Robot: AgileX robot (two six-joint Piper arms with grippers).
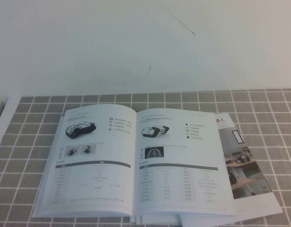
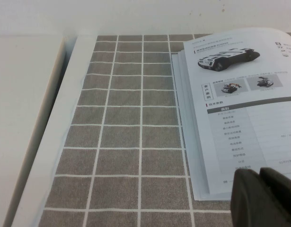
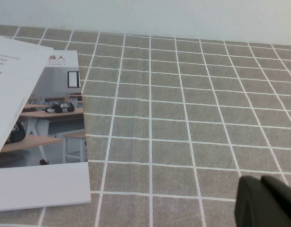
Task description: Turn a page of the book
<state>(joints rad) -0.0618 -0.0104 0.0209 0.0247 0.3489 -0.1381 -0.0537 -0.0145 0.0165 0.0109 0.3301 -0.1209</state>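
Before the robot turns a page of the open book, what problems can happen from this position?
1. The book lies partly on a brochure, so dragging a page may shift both.
2. The right-hand page is thin and glossy; the jaws may slip or lift several sheets.
3. The left gripper sits near the book's corner, the right gripper over the tiled mat; neither appears in the high view.

A plain indoor test or lab-style setup is suggested. A bare white wall (image 1: 136,42), marked only by a few faint scuffs, is seen behind a tabletop covered by a grey cloth with a white grid pattern (image 1: 22,156). A thin white glossy catalogue of robot vehicles (image 1: 136,161) and a brochure with a colour room photo (image 1: 242,163) are laid out on it.
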